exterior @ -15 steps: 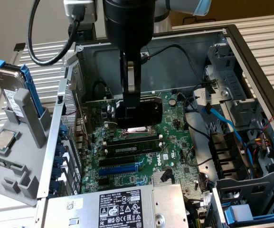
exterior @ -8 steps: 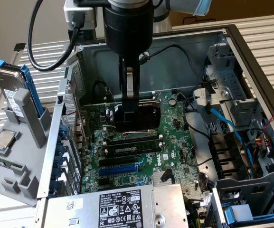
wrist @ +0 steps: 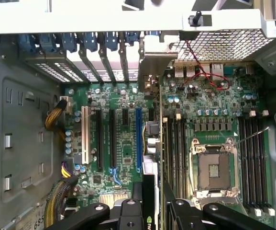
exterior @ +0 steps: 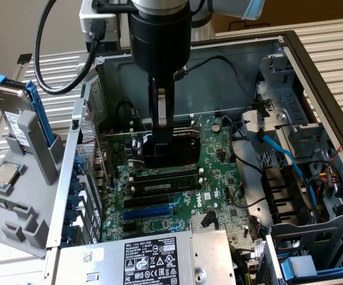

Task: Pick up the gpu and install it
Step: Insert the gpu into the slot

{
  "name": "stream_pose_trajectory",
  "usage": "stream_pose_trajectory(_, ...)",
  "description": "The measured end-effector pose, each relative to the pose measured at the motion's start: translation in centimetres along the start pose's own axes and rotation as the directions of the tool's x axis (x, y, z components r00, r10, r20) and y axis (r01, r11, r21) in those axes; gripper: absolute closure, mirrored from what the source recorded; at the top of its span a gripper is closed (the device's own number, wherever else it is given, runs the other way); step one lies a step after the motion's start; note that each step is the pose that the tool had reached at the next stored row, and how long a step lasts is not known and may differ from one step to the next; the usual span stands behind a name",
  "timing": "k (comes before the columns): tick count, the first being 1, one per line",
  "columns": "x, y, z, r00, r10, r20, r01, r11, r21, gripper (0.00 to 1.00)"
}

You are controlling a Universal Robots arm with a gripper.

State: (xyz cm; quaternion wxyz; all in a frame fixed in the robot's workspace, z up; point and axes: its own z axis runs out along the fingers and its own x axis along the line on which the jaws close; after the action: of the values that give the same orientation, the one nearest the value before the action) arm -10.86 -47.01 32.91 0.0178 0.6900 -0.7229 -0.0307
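**Gpu clamped in the gripper, standing over the board beside the blue slot**

You have the gripper (exterior: 162,135) reaching straight down into the open computer case (exterior: 317,56). Its fingers are drawn in narrow and closed on the gpu (exterior: 174,153). You see the card's black shroud just under the fingers in the exterior view.

Take the blue slot (wrist: 138,139) on the motherboard (wrist: 123,158) as your reference. In the wrist view the gpu (wrist: 149,189) runs edge-on between the two fingers (wrist: 128,216). It lies just beside the blue slot, parallel to it, on the side facing the CPU socket (wrist: 215,168). The long black memory slots (wrist: 175,148) sit between the card and that socket. Past the end of the blue slot, the card's line reaches toward the silver slot covers (wrist: 97,60) at the rear of the case. You cannot tell from either view whether the card's edge touches any slot.

On the other side of the blue slot lie two black slots (wrist: 106,139), then a white slot (wrist: 85,135) farther out.

In the exterior view the blue slot (exterior: 148,212) lies just beside the power supply (exterior: 153,258) with its black label. Well apart from the blue slot, outside the case toward the exterior view's left, a grey stand (exterior: 37,148) holds a hard drive (exterior: 10,116) in a blue frame and a processor chip (exterior: 5,176).
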Motion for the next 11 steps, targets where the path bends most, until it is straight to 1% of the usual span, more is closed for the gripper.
stream_pose_trajectory(5,0.5,-0.09,0.90,1.0000,0.000,-0.0002,0.000,1.0000,-0.0034,0.73)
stream_pose_trajectory(9,1.0,-0.15,1.56,1.0000,0.000,-0.0006,0.000,1.0000,-0.0091,0.73)
stream_pose_trajectory(11,1.1,-0.12,1.65,1.0000,0.000,-0.0005,0.000,0.9999,-0.0109,0.73)
